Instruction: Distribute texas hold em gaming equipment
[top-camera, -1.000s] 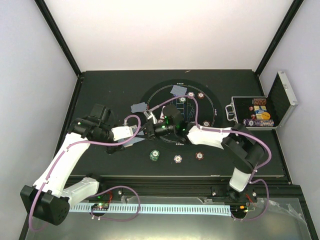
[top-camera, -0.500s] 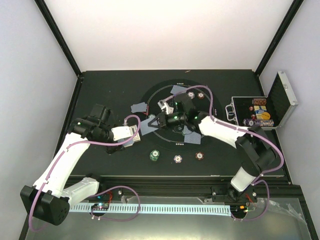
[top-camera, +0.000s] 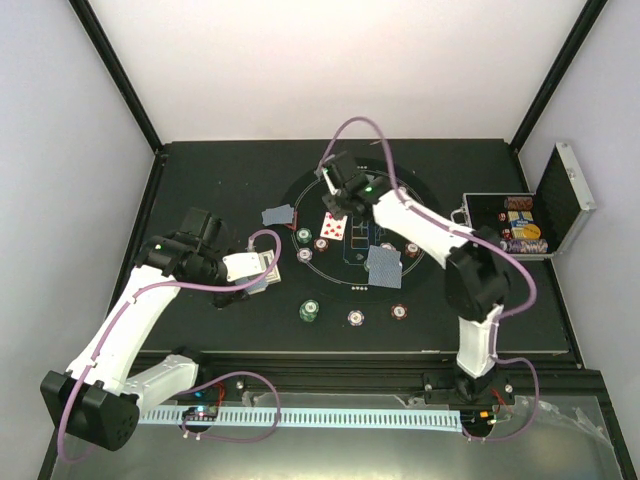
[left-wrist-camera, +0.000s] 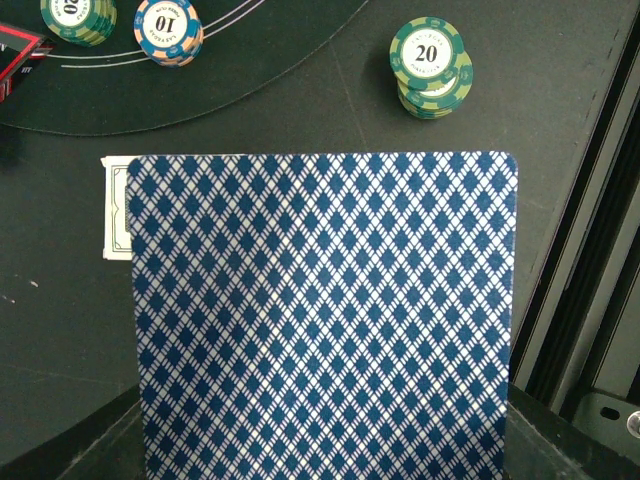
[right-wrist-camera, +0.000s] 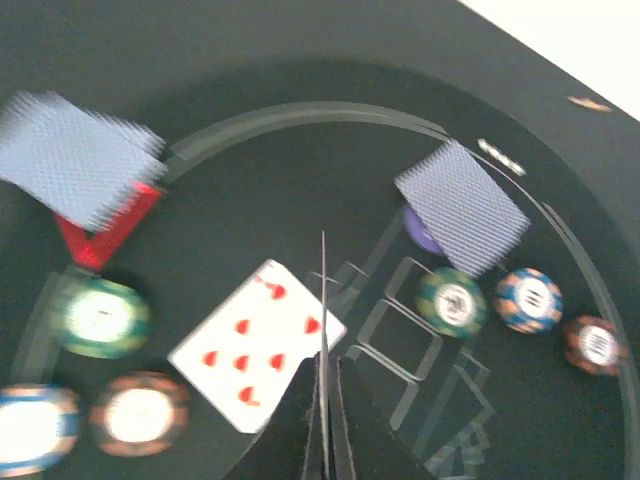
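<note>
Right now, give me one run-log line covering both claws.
left claw: shut on blue diamond-backed card deck | right claw: shut on edge-on card over round black mat | face-up red-pip card: lying on mat

Left of the round black mat (top-camera: 335, 272), the left arm (top-camera: 130, 320) crooks inward, the left gripper (top-camera: 262, 270) clamped on a deck of cards (left-wrist-camera: 320, 320). The right arm (top-camera: 420, 225) stretches over the mat's far side, the right gripper (top-camera: 333, 180) pinched tight.

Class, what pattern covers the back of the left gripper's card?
Card: blue and white diamond lattice; left wrist view.
</note>
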